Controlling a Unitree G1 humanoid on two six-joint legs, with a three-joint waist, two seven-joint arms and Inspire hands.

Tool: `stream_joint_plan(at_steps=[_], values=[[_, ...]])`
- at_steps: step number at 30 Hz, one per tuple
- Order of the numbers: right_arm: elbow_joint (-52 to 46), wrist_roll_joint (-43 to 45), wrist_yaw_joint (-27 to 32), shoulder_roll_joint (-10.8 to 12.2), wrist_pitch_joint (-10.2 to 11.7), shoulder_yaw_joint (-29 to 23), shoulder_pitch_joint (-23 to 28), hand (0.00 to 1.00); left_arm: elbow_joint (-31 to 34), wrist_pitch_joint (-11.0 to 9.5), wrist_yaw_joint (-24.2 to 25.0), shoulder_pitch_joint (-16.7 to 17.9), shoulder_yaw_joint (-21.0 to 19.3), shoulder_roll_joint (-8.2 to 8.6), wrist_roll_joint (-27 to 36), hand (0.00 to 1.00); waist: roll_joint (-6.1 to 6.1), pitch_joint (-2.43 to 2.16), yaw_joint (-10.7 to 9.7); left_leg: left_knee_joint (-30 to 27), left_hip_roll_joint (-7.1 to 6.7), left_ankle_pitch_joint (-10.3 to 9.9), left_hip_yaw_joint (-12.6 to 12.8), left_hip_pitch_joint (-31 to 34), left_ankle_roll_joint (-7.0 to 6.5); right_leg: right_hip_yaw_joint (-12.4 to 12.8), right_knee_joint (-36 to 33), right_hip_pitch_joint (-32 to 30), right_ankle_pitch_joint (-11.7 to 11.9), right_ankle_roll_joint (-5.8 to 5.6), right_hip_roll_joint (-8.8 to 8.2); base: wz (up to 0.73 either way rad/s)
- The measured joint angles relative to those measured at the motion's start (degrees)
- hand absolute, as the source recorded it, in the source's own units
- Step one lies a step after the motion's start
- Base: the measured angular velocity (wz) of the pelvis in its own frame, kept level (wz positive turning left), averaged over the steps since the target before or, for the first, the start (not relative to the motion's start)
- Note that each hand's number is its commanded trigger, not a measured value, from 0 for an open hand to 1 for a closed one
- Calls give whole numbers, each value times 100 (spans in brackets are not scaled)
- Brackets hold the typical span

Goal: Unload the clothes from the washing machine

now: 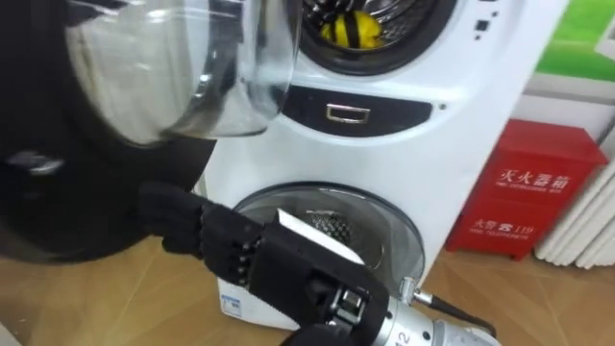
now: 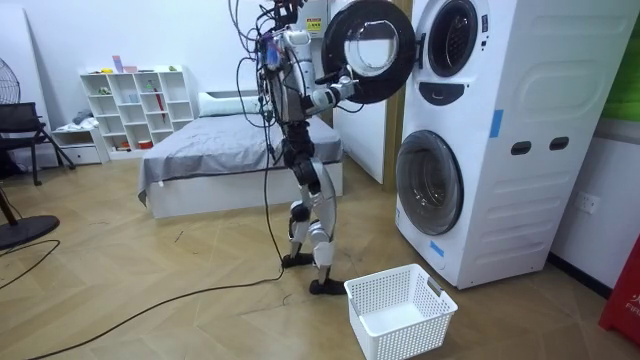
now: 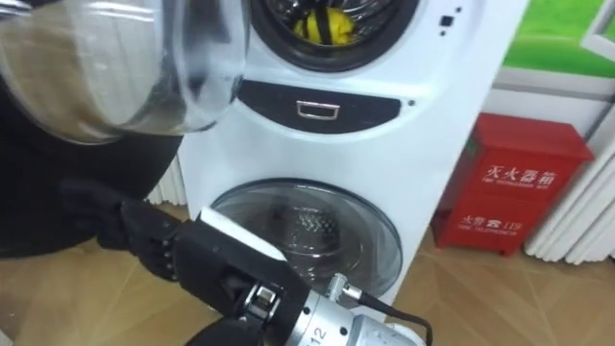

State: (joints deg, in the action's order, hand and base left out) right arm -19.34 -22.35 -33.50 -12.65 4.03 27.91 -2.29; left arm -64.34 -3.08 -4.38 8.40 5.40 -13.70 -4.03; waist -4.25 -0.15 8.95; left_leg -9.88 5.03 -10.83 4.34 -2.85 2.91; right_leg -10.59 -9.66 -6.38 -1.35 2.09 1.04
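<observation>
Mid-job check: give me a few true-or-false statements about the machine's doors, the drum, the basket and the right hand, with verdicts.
1. The upper door is open. True.
2. The lower door is open. False: it is shut.
3. A yellow item lies in the upper drum. True.
4. The basket sits on top of the machine. False: it stands on the floor in front of the machine.
5. The right hand holds the yellow item. False: its fingers are straight, by the upper door's dark rim, and the item is in the drum.
</observation>
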Motion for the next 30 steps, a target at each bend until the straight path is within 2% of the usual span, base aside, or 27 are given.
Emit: stream_joint_plan(at_steps=[3, 5, 6, 7, 12, 13, 18, 20, 23, 25, 27, 30], values=[[0, 292, -77, -54, -10, -5, 0, 0, 1, 10, 20, -64, -11, 16, -3, 0, 21, 32, 44, 85, -45, -44, -125, -44, -45, 18, -7, 36, -83, -40, -9, 15], [0, 403, -81, -112, -22, -4, 0, 0, 2, 25, 32, -164, -7, 46, 3, 0, 51, 63, 128, 160, -59, -46, -124, -91, -53, 27, -9, 37, -59, 74, -13, 11], [4, 485, -70, -126, -38, -1, 0, 0, 3, 25, 34, -216, -7, 57, 4, 0, 63, 81, 152, 183, -62, -46, -119, -87, -54, 18, -13, 37, -75, 87, -21, 11], [23, 492, -58, -153, -39, 3, 0, 0, 4, 26, 35, -259, -1, 58, 12, 0, 68, 97, 213, 193, -60, -45, -77, -90, -54, 15, -10, 37, -96, 67, -24, 6], [79, 532, -30, -284, -104, 4, 0, 0, 4, 27, 28, -263, 1, 60, 9, 0, 65, 100, 262, 248, -39, -45, -15, -159, -54, 37, -4, 78, -143, 33, -3, -2], [81, 581, -21, -303, -155, 4, 1, 0, 4, 35, 24, -260, 2, 59, 9, 0, 86, 128, 247, 250, -37, -46, -13, -206, -54, 38, 12, 131, -151, 20, -3, -4], [80, 789, 39, -320, -290, -4, -1, 0, 2, 45, -36, -257, 2, 59, 5, 0, 32, 128, 242, 261, -44, -52, 33, -226, -53, 112, 10, 141, -178, -19, -3, 0], [76, 898, 37, -319, -291, -34, -1, 0, -3, 65, -41, -266, -14, 60, 3, 0, 28, 125, 243, 265, -42, -96, 33, -237, -69, 116, 10, 143, -200, -28, 3, 0], [78, 1223, 48, -340, -337, -189, 2, 0, -2, 93, -47, -302, -89, 64, 4, 0, 57, 145, 232, 308, -10, -218, 43, -238, -107, 117, 0, 128, -213, -13, 38, 2], [74, 1575, 134, -354, -408, -278, 4, 0, -3, 133, -130, -239, -85, 42, 7, 0, -3, 104, 187, 275, -19, -230, 35, -234, -112, 112, -7, 161, -210, -9, 23, 2], [72, 1784, 190, -354, -411, -492, 9, 0, -3, 145, -172, -172, -96, 77, 3, 0, -3, 103, 101, 232, -31, -241, 21, -265, -119, 113, 1, 221, -210, -9, 14, 6], [71, 1921, 605, -348, -413, -1011, 16, 0, 0, 178, -259, -56, -124, 137, 3, 0, 22, 89, 24, 221, -45, -243, 30, -290, -127, 116, -7, 239, -203, -21, 5, -2]])
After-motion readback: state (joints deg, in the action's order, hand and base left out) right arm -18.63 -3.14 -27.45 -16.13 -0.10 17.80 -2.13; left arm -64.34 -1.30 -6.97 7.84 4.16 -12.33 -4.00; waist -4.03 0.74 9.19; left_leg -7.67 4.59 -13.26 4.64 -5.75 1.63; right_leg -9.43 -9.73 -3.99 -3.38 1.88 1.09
